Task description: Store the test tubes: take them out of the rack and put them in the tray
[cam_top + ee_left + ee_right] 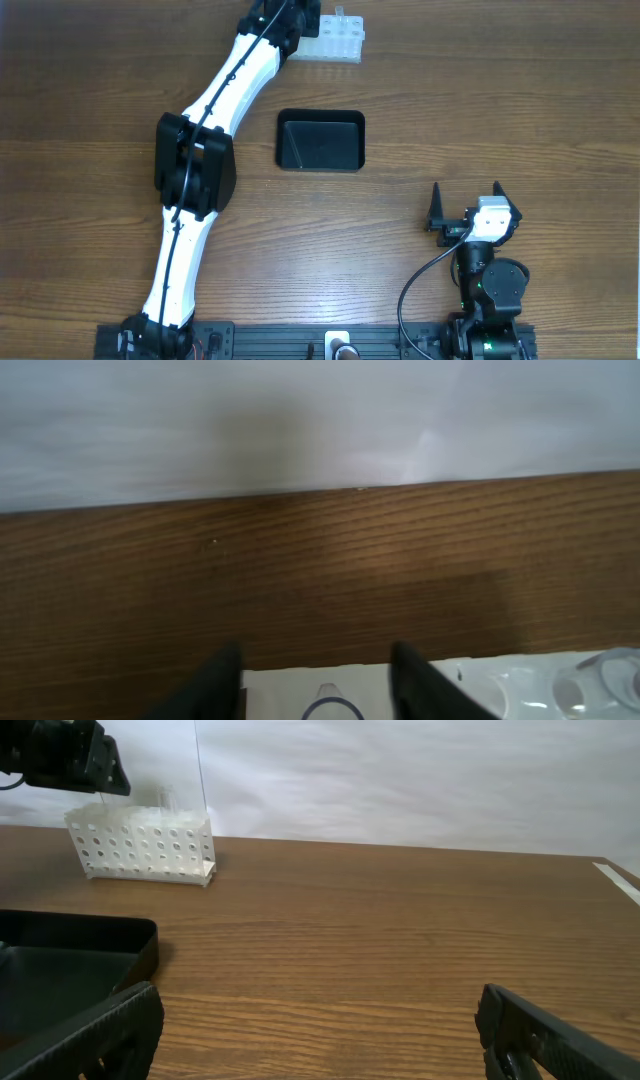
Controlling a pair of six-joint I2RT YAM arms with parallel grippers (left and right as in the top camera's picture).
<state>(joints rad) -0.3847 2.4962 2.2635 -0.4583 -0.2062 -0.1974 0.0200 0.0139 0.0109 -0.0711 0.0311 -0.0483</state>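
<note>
Left arm (215, 110): stretched long from the near-left corner of the tabletop (520, 100) to its far edge, bent at the elbow.
Left tool (315, 665): over the rack's end, fingers parted, one tube's rim between them with a gap on each side.
Right arm (488, 285): folded low near the near-right corner.
Right tool (467, 188): fingers spread wide, gripping nothing.
Rack (338, 42): white, at the middle of the far edge; clear test tubes (345, 15) stood upright in it.
Tray (320, 114): black, rectangular, mid-tabletop, apart from the rack.
</note>
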